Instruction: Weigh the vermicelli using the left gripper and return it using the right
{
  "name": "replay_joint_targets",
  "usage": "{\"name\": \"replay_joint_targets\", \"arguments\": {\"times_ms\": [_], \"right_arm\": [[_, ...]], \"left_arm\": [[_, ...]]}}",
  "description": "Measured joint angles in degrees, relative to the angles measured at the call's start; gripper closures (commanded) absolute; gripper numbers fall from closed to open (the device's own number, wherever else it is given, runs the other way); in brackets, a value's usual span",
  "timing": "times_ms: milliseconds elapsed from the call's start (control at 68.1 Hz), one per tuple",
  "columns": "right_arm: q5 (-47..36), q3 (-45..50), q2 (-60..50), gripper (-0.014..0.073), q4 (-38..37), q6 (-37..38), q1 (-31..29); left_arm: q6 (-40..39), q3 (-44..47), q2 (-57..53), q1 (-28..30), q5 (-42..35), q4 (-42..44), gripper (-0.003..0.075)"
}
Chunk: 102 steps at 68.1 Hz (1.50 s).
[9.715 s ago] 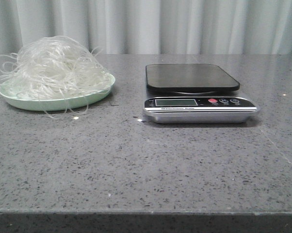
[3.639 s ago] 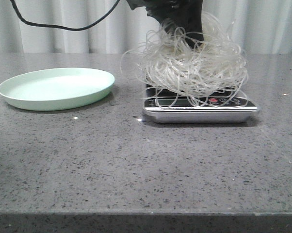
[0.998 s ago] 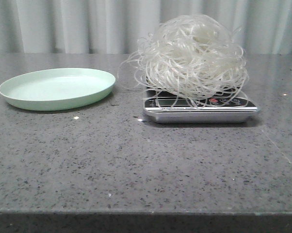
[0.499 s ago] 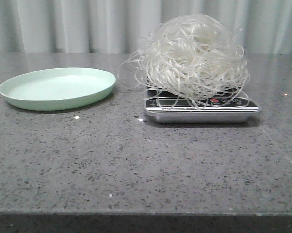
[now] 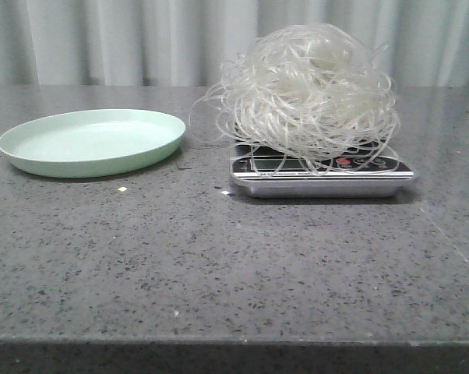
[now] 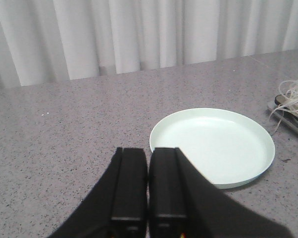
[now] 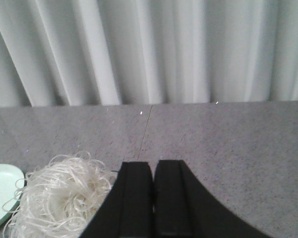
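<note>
The vermicelli (image 5: pixel 308 89), a fluffy whitish tangle of thin strands, sits on the silver kitchen scale (image 5: pixel 322 175) at the table's middle right; loose loops hang over the display. It also shows in the right wrist view (image 7: pixel 60 198). The pale green plate (image 5: pixel 90 142) lies bare at the left, also in the left wrist view (image 6: pixel 213 146). Neither gripper shows in the front view. My left gripper (image 6: pixel 148 151) is shut and empty, well away from the plate. My right gripper (image 7: pixel 153 163) is shut and empty, away from the vermicelli.
The grey speckled table (image 5: pixel 219 265) ends at a front edge along the bottom of the front view. A white curtain (image 5: pixel 141 39) hangs behind the table. A small white crumb (image 5: pixel 122 189) lies in front of the plate.
Earlier the vermicelli lay on the plate; a gripper carried it onto the scale and withdrew. Over the last second nothing has visibly moved.
</note>
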Motion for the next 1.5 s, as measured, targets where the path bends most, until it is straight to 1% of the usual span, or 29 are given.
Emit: {"name": "replay_joint_targets", "arguments": {"times_ms": [73,132,191,235,249,264,279,294,323,338,352,367,411,484,543,631,807,910,1101,1394,1453,1497], "right_arm": [[6.9,-8.4,7.0,0.0438,0.0,-2.3,0.9],[11.9,-14.0,12.9,0.0412,0.4,-4.5,1.8],[16.2,-19.2,17.4,0.0350,1.6,-6.4,2.6],[19.2,-23.0,22.2,0.0273,2.7,-7.8,3.5],[19.2,-23.0,22.2,0.0273,2.7,-7.8,3.5],[20.7,-25.1,24.2,0.0232,3.2,-8.3,3.8],[20.7,-25.1,24.2,0.0232,3.2,-8.3,3.8],[21.4,-26.2,26.0,0.0192,3.9,-8.6,4.2],[22.2,-27.6,27.7,0.0155,4.4,-8.9,4.8],[22.2,-27.6,27.7,0.0155,4.4,-8.9,4.8],[22.9,-29.2,29.4,0.0116,5.2,-9.1,5.2],[22.9,-29.2,29.4,0.0116,5.2,-9.1,5.2],[23.4,-31.2,32.4,0.0064,6.1,-9.4,6.2],[24.1,-33.1,36.2,0.0008,7.0,-9.5,7.6],[24.8,-34.4,39.1,-0.0019,7.2,-9.6,8.9],[25.3,-35.3,42.8,-0.0020,7.9,-10.0,10.8],[25.4,-35.4,50.6,-0.0020,9.3,-14.9,15.8],[25.4,-35.4,55.0,-0.0020,9.5,-17.0,17.7],[24.9,-35.7,60.0,-0.0020,8.2,-18.2,18.1],[23.7,-36.5,62.1,-0.0015,3.8,-18.5,18.2],[23.7,-36.5,62.6,0.0008,3.6,-18.5,18.2],[23.6,-36.6,62.9,0.0054,3.4,-18.6,18.2]], "left_arm": [[0.0,0.0,0.0,0.0,0.0,0.0,0.0584],[0.0,0.0,0.0,0.0,0.0,0.0,0.0584],[0.0,0.0,0.0,0.0,0.0,0.0,0.0584],[0.0,0.0,0.0,0.0,0.0,0.0,0.0584],[0.0,0.0,0.0,0.0,0.0,0.0,0.0584],[0.0,0.0,0.0,0.0,0.0,0.0,0.0584],[0.0,0.0,0.0,0.0,0.0,0.0,0.0584],[0.0,0.0,0.0,0.0,0.0,0.0,0.0584],[0.0,0.0,0.0,0.0,0.0,0.0,0.0584],[0.0,0.0,0.0,0.0,0.0,0.0,0.0584],[-0.1,0.0,0.0,0.0,0.0,0.0,0.0584],[-0.1,0.0,0.0,0.0,0.0,0.0,0.0584],[-0.1,0.0,0.0,0.0,0.0,0.0,0.0584],[-0.1,0.0,0.0,0.0,0.0,0.0,0.0584],[-0.1,0.0,0.0,0.0,0.0,0.0,0.0584],[-0.1,0.0,0.0,0.0,0.0,0.0,0.0584],[-0.1,0.0,0.0,0.0,0.0,0.0,0.0584],[-0.1,0.0,0.0,0.0,0.0,0.0,0.0584],[-0.1,0.0,0.0,0.0,0.0,0.0,0.0584],[-0.1,0.0,0.0,0.0,0.0,0.0,0.0584],[-0.1,0.0,0.0,0.0,0.0,0.0,0.0584],[-0.1,0.0,0.0,0.0,0.0,0.0,0.0584]]}}
